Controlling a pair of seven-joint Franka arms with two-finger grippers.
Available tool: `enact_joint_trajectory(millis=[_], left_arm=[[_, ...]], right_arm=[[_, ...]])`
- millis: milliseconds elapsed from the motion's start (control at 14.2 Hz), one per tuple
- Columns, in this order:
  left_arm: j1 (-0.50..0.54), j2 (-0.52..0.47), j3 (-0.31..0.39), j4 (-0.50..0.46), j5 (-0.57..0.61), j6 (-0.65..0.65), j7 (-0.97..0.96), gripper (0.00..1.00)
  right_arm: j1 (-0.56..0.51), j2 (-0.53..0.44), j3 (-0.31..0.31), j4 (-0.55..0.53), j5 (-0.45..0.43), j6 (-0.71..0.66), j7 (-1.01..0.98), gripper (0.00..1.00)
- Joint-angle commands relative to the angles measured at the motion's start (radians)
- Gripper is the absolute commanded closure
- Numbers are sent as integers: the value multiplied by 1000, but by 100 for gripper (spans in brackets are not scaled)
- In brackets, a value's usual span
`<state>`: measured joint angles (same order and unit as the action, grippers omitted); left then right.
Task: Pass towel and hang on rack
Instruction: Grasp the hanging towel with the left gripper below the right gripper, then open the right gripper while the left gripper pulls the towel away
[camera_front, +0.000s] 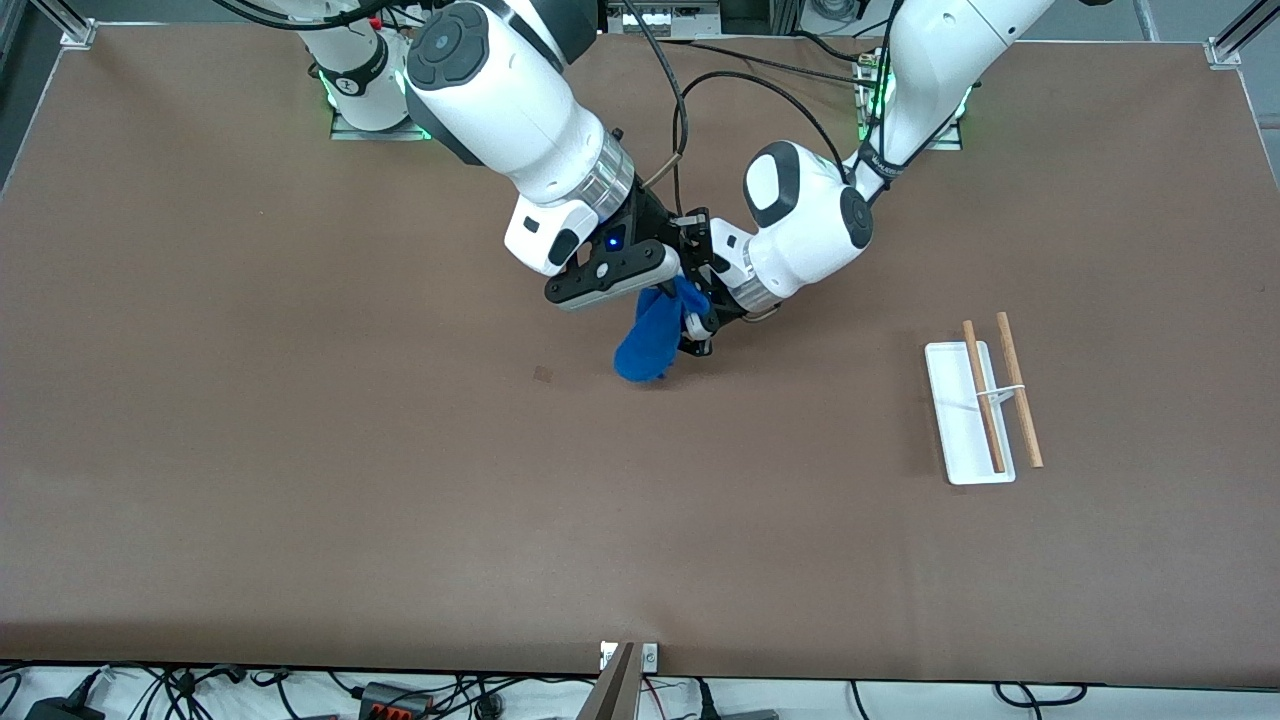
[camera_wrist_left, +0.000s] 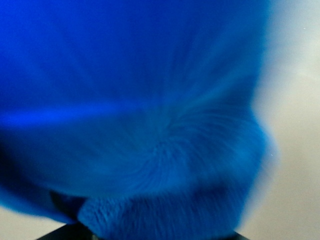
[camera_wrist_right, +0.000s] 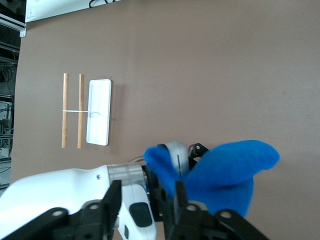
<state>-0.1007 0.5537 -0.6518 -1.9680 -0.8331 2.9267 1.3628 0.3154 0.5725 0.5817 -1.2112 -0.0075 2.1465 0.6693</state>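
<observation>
The blue towel (camera_front: 648, 345) hangs in a bunch above the middle of the table, its lower end close to the surface. My left gripper (camera_front: 697, 325) is shut on the towel's upper part, and blue towel (camera_wrist_left: 150, 125) fills the left wrist view and hides the fingers. My right gripper (camera_front: 640, 280) sits well above the same bunch. In the right wrist view the right gripper (camera_wrist_right: 146, 187) has its fingers (camera_wrist_right: 113, 197) spread apart, the towel (camera_wrist_right: 230, 170) well below them. The rack (camera_front: 968, 425) stands toward the left arm's end of the table, its base (camera_wrist_right: 98, 112) white.
The rack's two wooden rods (camera_front: 1018, 390) lie parallel over and beside its white base. Cables and a power strip (camera_front: 395, 700) lie below the table's front edge. Brown tabletop (camera_front: 300, 450) stretches on all sides of the arms.
</observation>
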Motion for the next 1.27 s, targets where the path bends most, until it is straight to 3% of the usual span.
enact_joint_trajectory(millis=[0,564,917,1199], left_arm=[[41,-92,4,-46,-17,-67,32,100],[291,-397,9,-221,-9,-440,24,100],[554,-446,9,-192,253,-723,-79,100],[737,-477,6,-163,383,-834,-247,100]], right_arm=[[-1,-8,1,-7,-14,-8,10,0],[-1,-14,1,-7,-15,-20,15,0],[-31,-14,-91,-11,-150,-195,6,0],[-120,-6,-158,-82,-181,-230,-43,0]])
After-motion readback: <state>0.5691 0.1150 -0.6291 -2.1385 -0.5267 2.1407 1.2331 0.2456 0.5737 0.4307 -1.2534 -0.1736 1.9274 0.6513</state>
